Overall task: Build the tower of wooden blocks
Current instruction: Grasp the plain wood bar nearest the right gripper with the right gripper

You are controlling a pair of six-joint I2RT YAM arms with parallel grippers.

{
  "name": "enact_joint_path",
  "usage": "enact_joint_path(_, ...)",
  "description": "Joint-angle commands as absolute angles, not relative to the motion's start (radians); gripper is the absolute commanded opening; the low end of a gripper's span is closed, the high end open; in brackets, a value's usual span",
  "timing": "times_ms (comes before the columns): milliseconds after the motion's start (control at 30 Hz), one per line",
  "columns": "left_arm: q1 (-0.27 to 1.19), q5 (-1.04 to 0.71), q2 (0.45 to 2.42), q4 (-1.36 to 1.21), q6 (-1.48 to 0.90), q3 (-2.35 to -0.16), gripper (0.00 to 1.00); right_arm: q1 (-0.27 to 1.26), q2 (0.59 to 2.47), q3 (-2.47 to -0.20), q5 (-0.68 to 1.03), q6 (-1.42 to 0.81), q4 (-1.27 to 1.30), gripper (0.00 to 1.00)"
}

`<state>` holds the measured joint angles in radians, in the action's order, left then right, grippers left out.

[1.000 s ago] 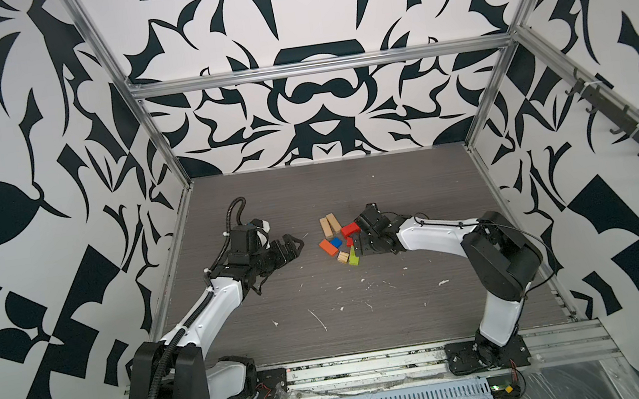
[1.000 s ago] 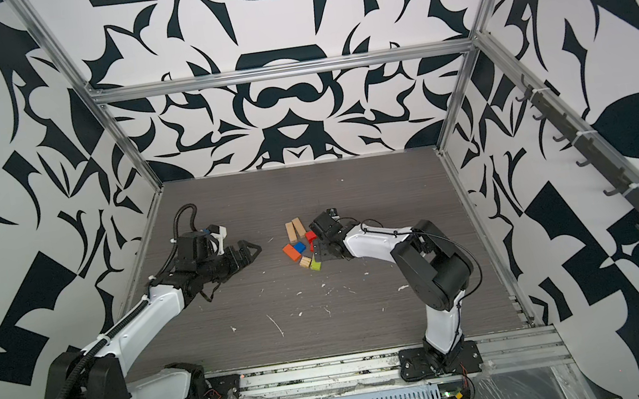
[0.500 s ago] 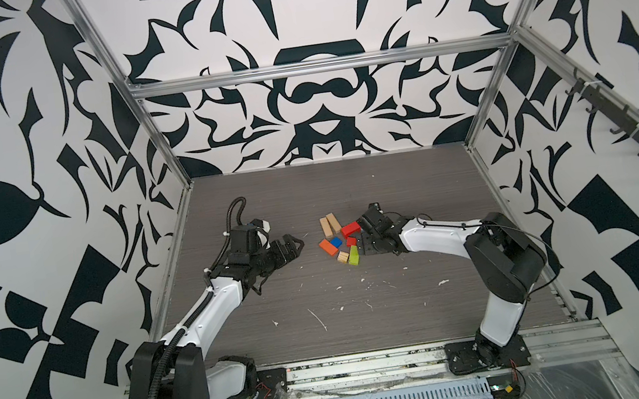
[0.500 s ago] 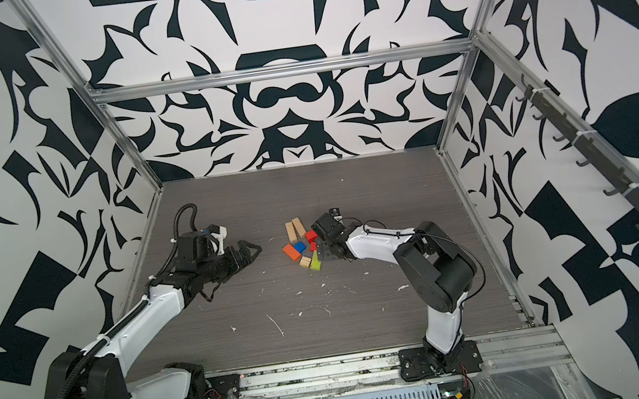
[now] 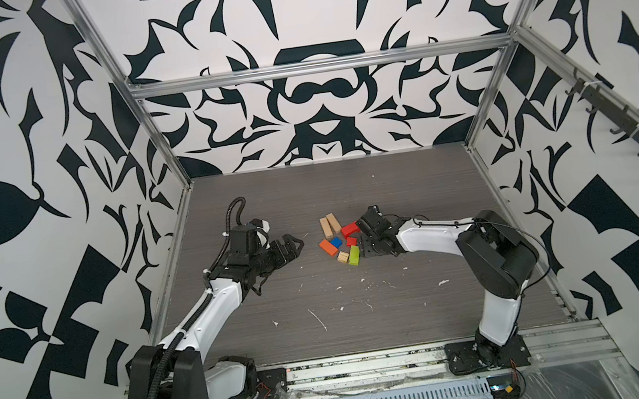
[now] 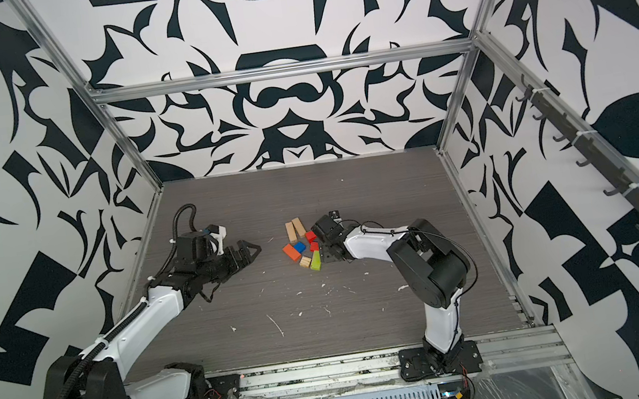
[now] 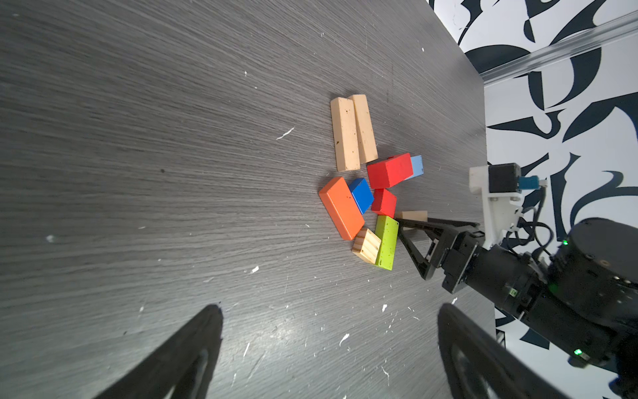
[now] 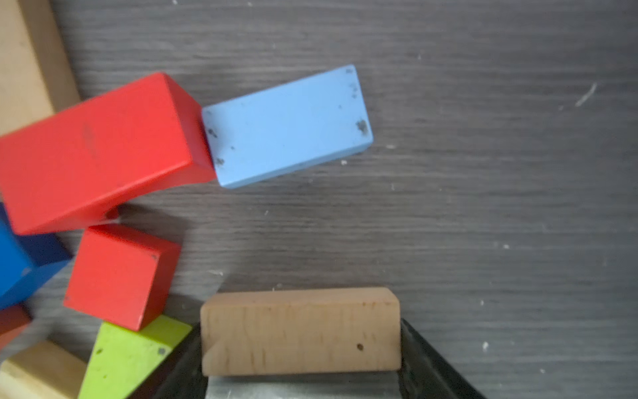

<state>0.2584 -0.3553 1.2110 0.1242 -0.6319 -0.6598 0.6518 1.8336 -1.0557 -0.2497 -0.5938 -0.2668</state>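
Three black-and-white walls [image 5: 319,116] are boxing in a grey desk [image 5: 368,328], and the left arm [image 5: 214,306] and right arm [image 5: 431,234] are leaning over it from the near rail [image 5: 373,363]. No tower is standing yet: all ten blocks are lying in a loose heap [image 5: 340,242] near the middle of the desk, closer to the right arm.

The left end effector [image 5: 299,244] is hanging low over the desk with its fingers [image 7: 193,345] spread wide and nothing between them, well apart from the heap and pointing at it. The right end effector [image 8: 300,326] is working at the heap's edge, pinching a short tan bar [image 8: 300,345] end to end. The bar seems to be resting on the desk, not yet lifted. I would say the first pick is in hand, a plain piece for the base.

Two long tan bars [image 7: 352,133] are lying side by side at the far side of the heap. A red bar [image 8: 96,152] is tilting with one end against a light blue bar [image 8: 286,126], and an orange bar [image 7: 340,207] is touching a dark blue cube [image 7: 360,193]. A green bar [image 7: 386,241] is lying beside a small tan cube [image 7: 366,246], with a red cube [image 8: 117,276] at its other end.

The next move is calling for a straight lift, since the green bar's corner is sitting right against one finger and the red cube is just beside it. A sideways drag would likely shove both. Then the bar is going to need open desk to sit on. White flecks [image 5: 319,322] are dotting the desk, too small to matter.
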Motion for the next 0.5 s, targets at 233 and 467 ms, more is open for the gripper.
enact_joint_path(233,0.261,-0.353,1.266,0.148,-0.632,-0.706,0.98,0.615,1.754,-1.004,-0.282,-0.578,-0.282,0.63)
enact_joint_path(467,0.288,-0.349,1.393,0.178,-0.618,-0.801,0.94,0.590,1.696,-0.925,-0.245,-0.525,-0.245,0.63)
